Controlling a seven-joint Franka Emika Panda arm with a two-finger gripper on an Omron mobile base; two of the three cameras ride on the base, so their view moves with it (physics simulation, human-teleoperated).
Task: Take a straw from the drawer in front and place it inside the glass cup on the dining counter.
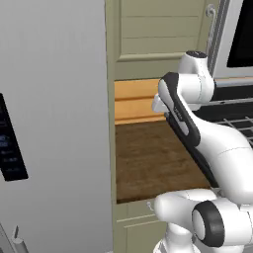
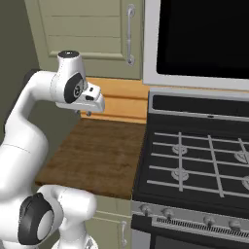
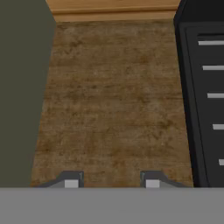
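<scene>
My gripper [image 3: 111,181] is open, its two fingertips apart with nothing between them. It hangs from the white hand [image 2: 83,113] and points down over a brown wood-grain countertop [image 1: 148,158], well above the surface. Under that countertop's front edge is a sage-green drawer [image 1: 134,210], shut, with a bit of its small handle beside my arm's base. The straw, the glass cup and the dining counter are out of view.
A tall grey fridge [image 1: 49,123] walls off the left of the countertop. A black stove [image 2: 194,160] with grates borders it on the right, under a dark-windowed appliance [image 2: 204,34]. Sage-green upper cabinets [image 2: 82,29] and an orange wood backsplash [image 1: 133,101] stand behind.
</scene>
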